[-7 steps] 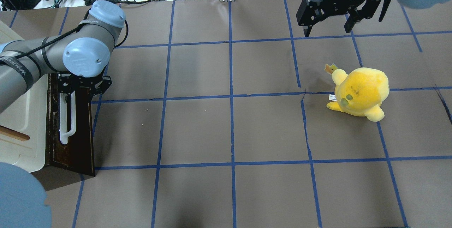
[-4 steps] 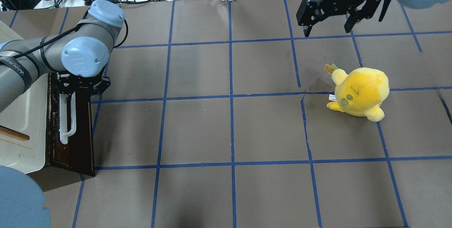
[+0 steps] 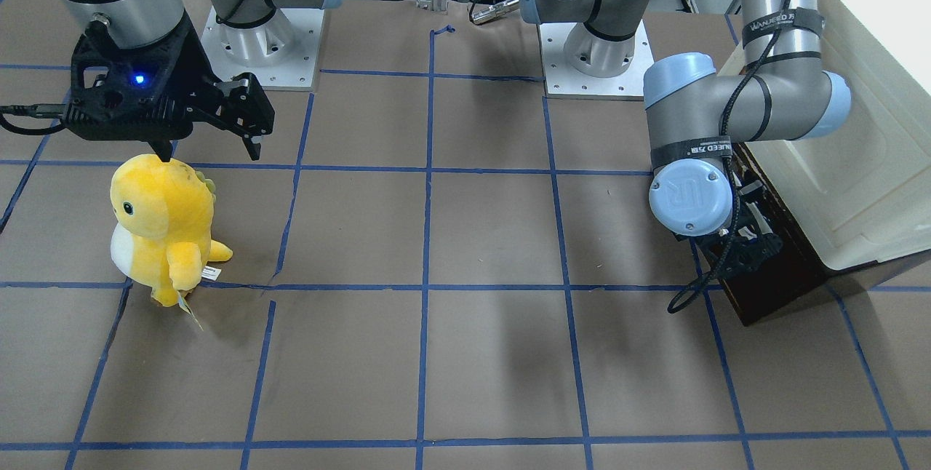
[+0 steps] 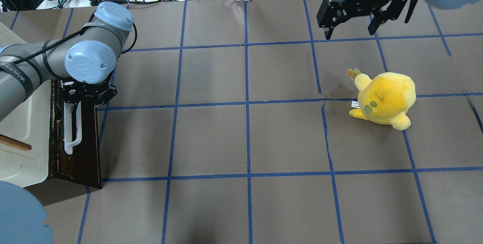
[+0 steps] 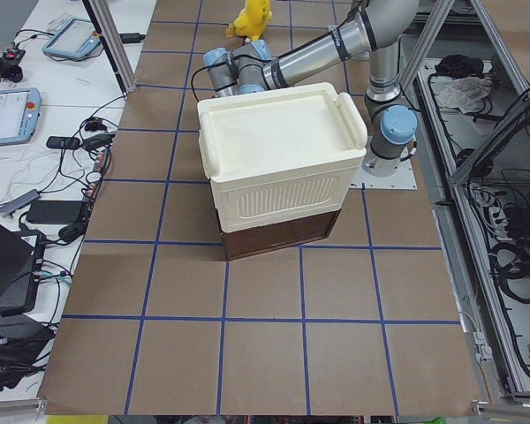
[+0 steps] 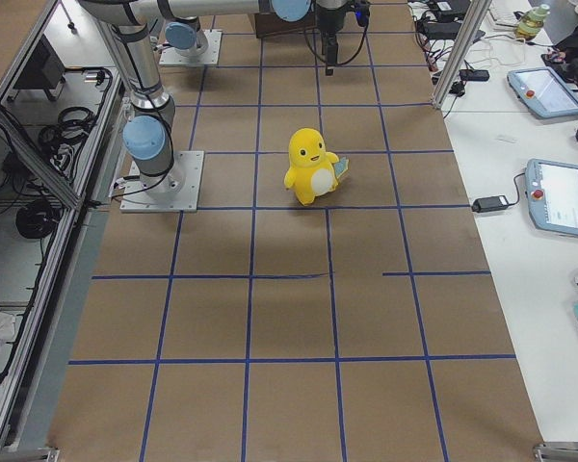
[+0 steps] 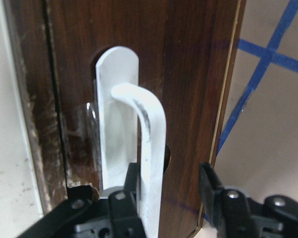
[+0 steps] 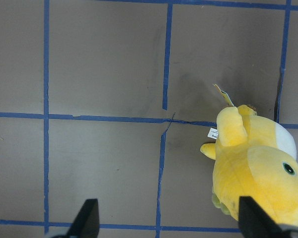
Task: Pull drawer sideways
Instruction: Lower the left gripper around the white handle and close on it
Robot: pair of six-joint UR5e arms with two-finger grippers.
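Two grippers are in view, and only one is at the task's thing. The drawer [image 4: 88,142], with its dark brown front, is set low in the cream-white cabinet [image 4: 26,138] at the table's left edge, its front turned toward the middle of the table. Its white bar handle [image 4: 69,130] is mounted along that front. The left gripper [image 7: 169,171] is placed at the handle's far end, with the bar between its fingers [image 7: 131,181]. One finger is seen just beside the bar, while the other is kept apart from it, over the brown wood, so the handle is straddled but not clamped. The right gripper [image 4: 349,34] is held above the table's right half, spread wide with nothing between its fingers. A yellow plush toy [image 4: 385,96] is stood upright on that half, well apart from the drawer.
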